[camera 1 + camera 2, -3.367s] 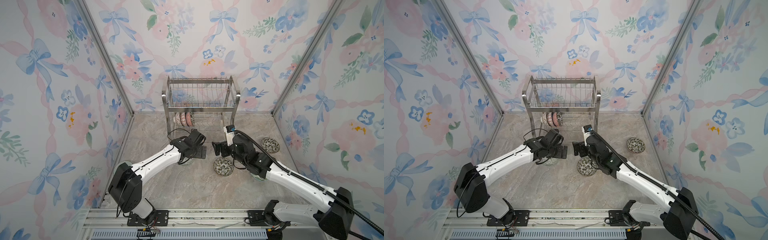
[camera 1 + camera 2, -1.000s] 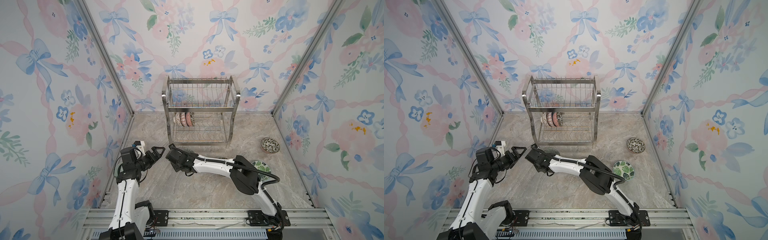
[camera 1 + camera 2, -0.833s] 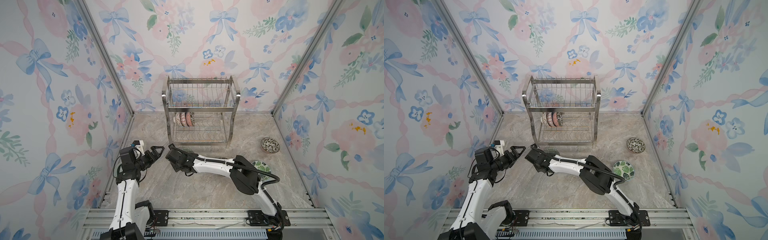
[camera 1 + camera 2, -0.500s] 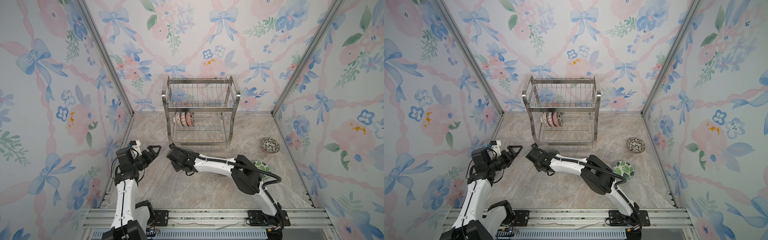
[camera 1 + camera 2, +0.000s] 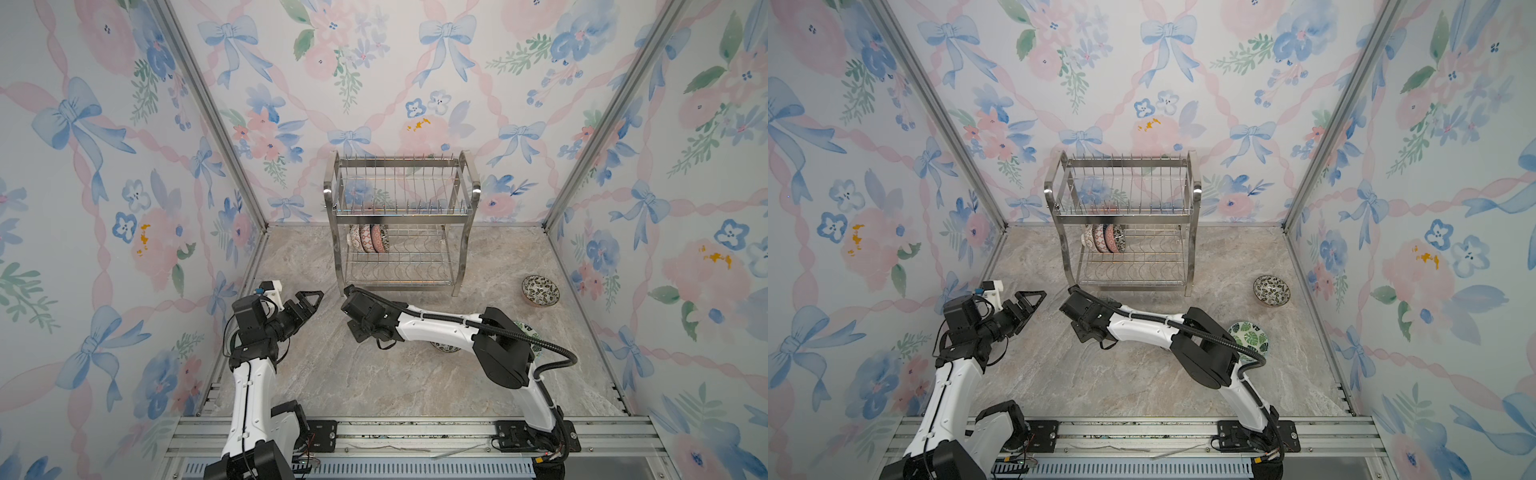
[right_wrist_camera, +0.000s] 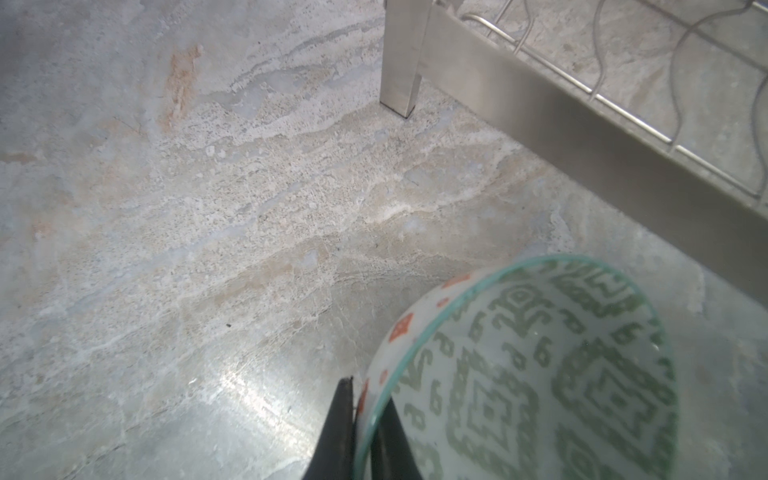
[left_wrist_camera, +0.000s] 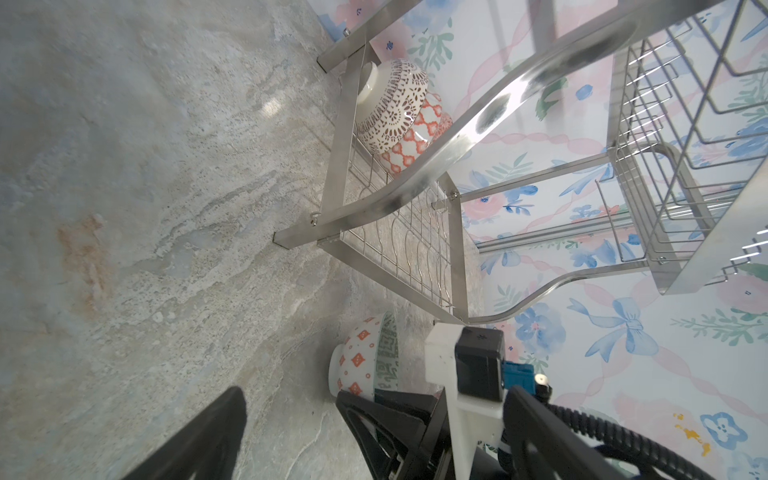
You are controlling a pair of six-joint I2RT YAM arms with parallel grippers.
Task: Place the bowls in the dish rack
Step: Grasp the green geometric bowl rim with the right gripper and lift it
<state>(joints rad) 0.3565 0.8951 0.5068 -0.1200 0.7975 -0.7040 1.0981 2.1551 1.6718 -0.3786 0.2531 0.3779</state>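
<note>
Grey-beige marble-look bench (image 5: 374, 382) carries all items. Two-tier shiny stainless-steel wire dish rack (image 5: 402, 215) stands at the middle of the bench's far edge. Its upper tier looks empty. The lower tier has a short row of racked bowls (image 5: 368, 239) on edge at its left end, remaining slots free. Left end effector (image 5: 306, 302) hovers near the bench's left edge, jaws spread fully, nothing in them. Right end effector (image 6: 365, 409) reaches across to the rack's front-left foot. Its jaws are closed down on the rim of a small round white bowl with orange diamonds outside and green geometric print inside (image 6: 540, 374), one finger inside the wall, one outside. This bowl sits just in front of the rack's lower front rail; cannot tell whether its foot has cleared the bench. Loose toward the bench's right edge: black-and-white leafy bowl (image 5: 540, 291), green leaf bowl (image 5: 1250, 338), and a further bowl (image 5: 444, 345) mostly hidden under the right forearm. Judgement: step in hand is carrying the pinched bowl into the lower tier. To do it well, lift straight up first so the foot clears the front rail, then turn the bowl on edge to match its neighbours. Enter the next free slot beside them and seat it between prongs before letting go. Rim pinch on glazed ceramic is thin, so move slowly; bowl may swing.
</note>
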